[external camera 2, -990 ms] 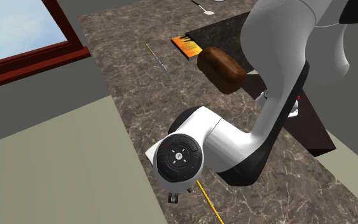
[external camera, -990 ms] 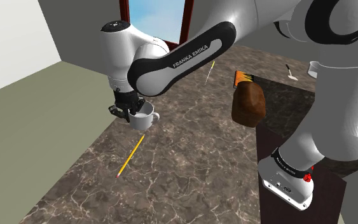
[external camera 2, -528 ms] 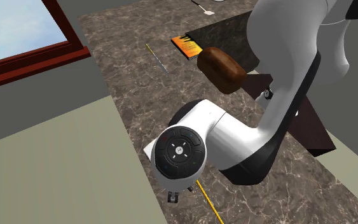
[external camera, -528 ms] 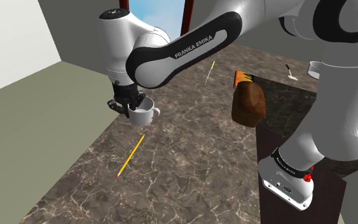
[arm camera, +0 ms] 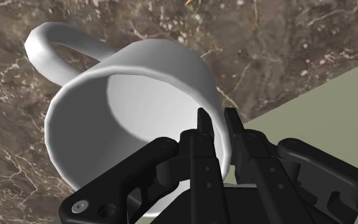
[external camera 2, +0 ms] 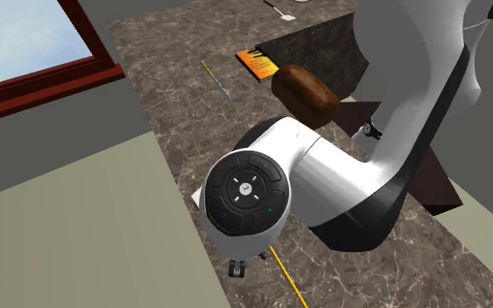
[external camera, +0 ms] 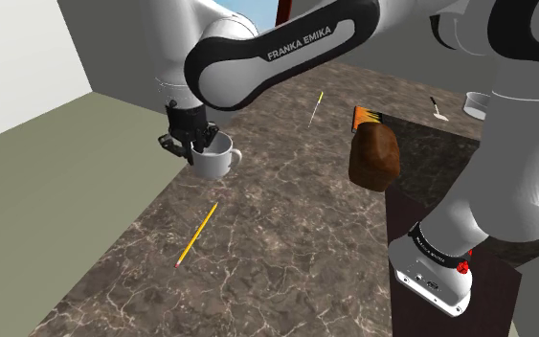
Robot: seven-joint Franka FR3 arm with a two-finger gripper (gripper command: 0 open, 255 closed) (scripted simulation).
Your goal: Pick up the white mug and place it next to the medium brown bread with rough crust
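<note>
The white mug [external camera: 213, 157] hangs above the brown marbled counter near its left edge in the shoulder view, lifted clear of the surface. My black gripper [external camera: 192, 144] is shut on the mug's rim; in the wrist view one finger is inside the mug [arm camera: 133, 102] and the other outside its wall, gripper [arm camera: 218, 130] clasping it. The dark brown rough-crusted bread [external camera: 372, 158] lies far off toward the shoulder view's right, by the stand's dark top. In the second exterior view the bread [external camera 2: 306, 94] sits beyond my arm's white elbow.
A yellow pencil [external camera: 197, 233] lies on the counter below the mug. A second thin yellow stick [external camera: 316, 108] and an orange book [external camera: 367, 117] lie farther back near the bread. The counter's edge drops to an olive floor [external camera: 56, 182] on the shoulder view's left.
The gripper has risen with the mug, lifting it off the counter and a little toward the back. The arm's elbow has swung upward.
</note>
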